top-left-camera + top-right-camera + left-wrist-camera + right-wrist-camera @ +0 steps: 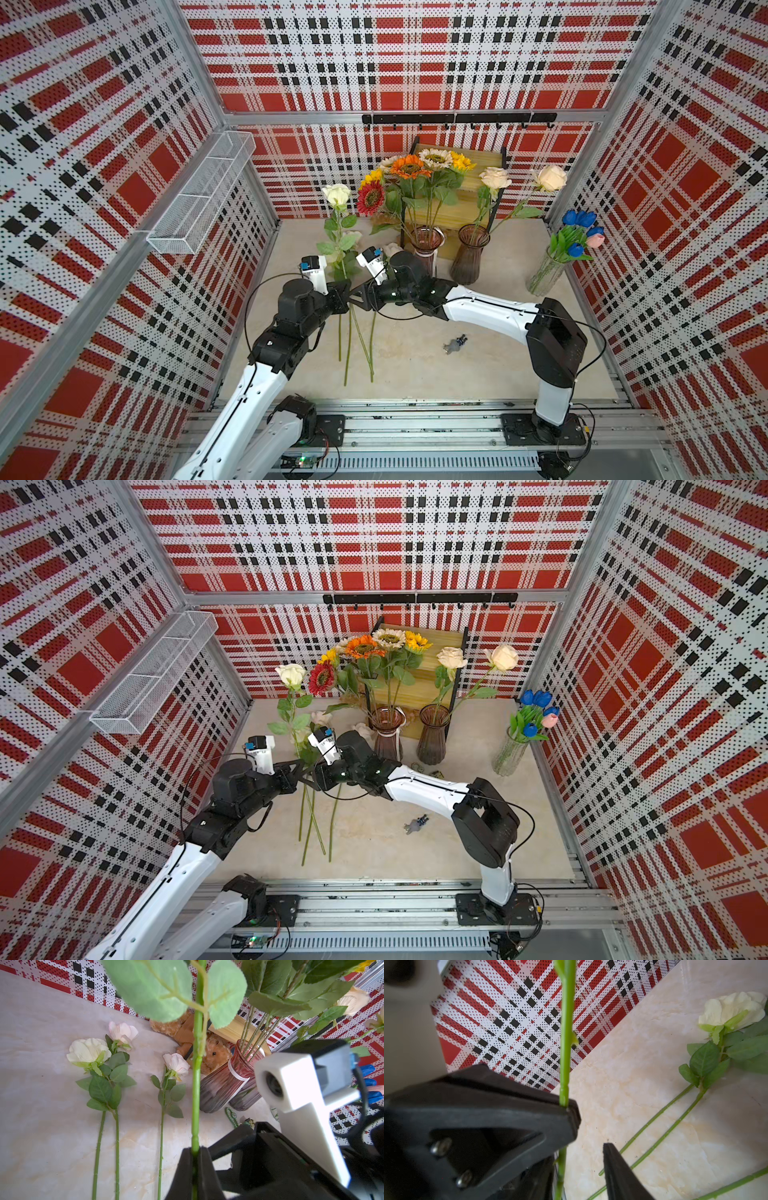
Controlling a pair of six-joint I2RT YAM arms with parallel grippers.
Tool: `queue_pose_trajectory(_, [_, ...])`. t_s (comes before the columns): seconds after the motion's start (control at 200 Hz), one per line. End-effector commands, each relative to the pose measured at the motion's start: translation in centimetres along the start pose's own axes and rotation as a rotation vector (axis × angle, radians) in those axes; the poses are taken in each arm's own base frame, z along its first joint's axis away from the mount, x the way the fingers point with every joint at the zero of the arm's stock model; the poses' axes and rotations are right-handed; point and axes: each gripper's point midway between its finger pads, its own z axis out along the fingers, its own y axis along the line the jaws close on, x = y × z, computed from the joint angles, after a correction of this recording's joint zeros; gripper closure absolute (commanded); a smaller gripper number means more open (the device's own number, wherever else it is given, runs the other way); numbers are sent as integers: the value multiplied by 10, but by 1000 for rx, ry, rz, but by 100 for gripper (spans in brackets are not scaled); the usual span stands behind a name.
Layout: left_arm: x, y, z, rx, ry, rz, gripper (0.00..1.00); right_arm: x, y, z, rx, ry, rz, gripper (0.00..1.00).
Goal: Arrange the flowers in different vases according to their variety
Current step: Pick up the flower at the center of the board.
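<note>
Clamping what, on the left side? (A)

The left gripper [195, 1152]: jaws clenched on the green stem of a cream rose [336, 194]. Stem near upright, bloom high over the worktop [457, 374], leaves spread above the jaws. (B)

And the right gripper [358, 297]? (A)

Tip to tip with the left one, at that same stem. Jaws parted, released. In the right wrist view one finger [614, 1167] stands clear of the stem; its partner is hidden behind the left gripper. (B)

Other roses down? (A)

Yes: three loose roses [87, 1051] lie flat on the worktop beside the arms, stems roughly parallel. One cream, two pale pink. (B)

Vases? (A)

All three at the back. The pinkish vase [428, 247], in front of the wooden shelf [465, 208]: sunflowers [409, 166], yellow, orange, red, cream. The brownish-purple vase [469, 257] just beside it: two cream roses [494, 178], leaning apart. The clear glass cylinder [544, 276], well apart by the right wall: blue tulips [579, 218] plus one pink tulip [595, 240]. (B)

Anything else? (A)

A plush bear [216, 1055] lies behind the pinkish vase, seen in the left wrist view. A small dark object [455, 344] sits on the worktop near the right arm, too small to tell. (B)
</note>
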Motion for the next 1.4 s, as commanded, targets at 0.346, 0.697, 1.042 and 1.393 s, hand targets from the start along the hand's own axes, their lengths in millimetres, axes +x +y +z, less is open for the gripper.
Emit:
queue_pose_trajectory(0.346, [8, 78, -6, -311, 18, -91, 46, -18, 25, 4, -40, -19, -37, 100])
queue_pose_trajectory(0.697, [6, 118, -20, -380, 7, -202, 40, -60, 63, -6, 18, -58, -214, 100])
queue_pose_trajectory(1.042, [-12, 81, -30, -208, -69, -151, 25, -41, 37, 31, -3, -21, -169, 100])
queue_pose_trajectory(1.393, [-21, 70, -34, -160, -94, -139, 23, -53, 4, 32, 49, -41, -144, 100])
